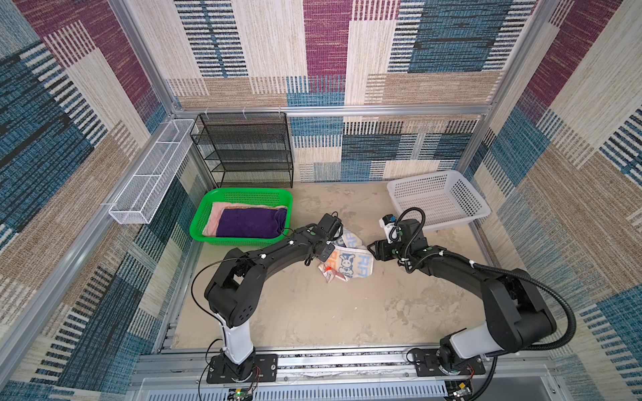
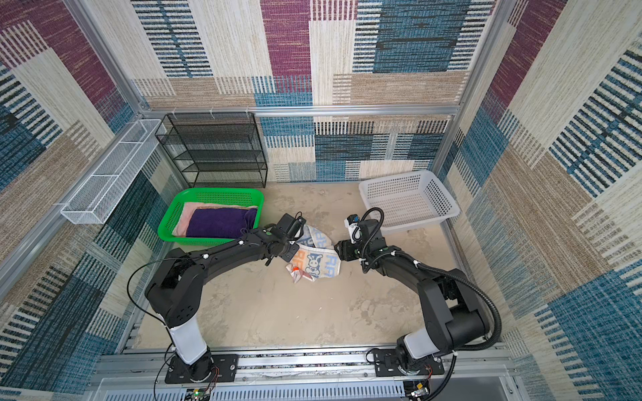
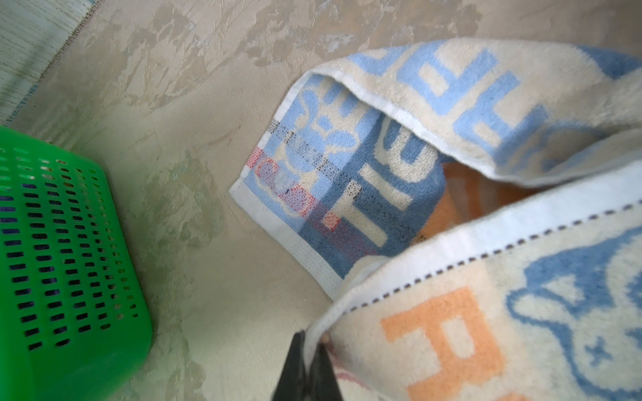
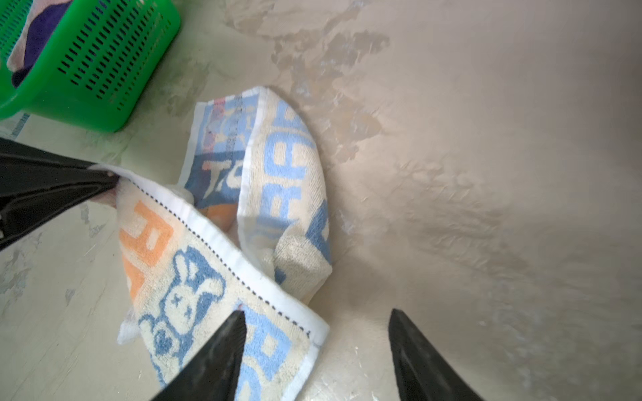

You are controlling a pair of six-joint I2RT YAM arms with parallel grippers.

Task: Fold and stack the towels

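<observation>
Tan tabletop [image 1: 312,312], big and blotchy. Green basket [image 1: 239,194] back left, holding pink towel [image 1: 218,212] with purple towel [image 1: 248,222] lying on top, both folded flat. Lettered towel [image 1: 351,264] rumpled mid-table, right between both arms. Left gripper [image 3: 309,349] clamped tight on its white stitched hem, corner lifted. Right gripper [image 4: 316,316] spread wide, nothing in it: one finger [image 4: 222,347] overlaps towel's blue-letter corner, other over bare table. Contact there? can't tell.

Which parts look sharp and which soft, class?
In both top views, even light, sharp throughout; in the left wrist view the lettered towel is crisp, the green basket soft; in the right wrist view the floor beside the right tool smeared.
</observation>
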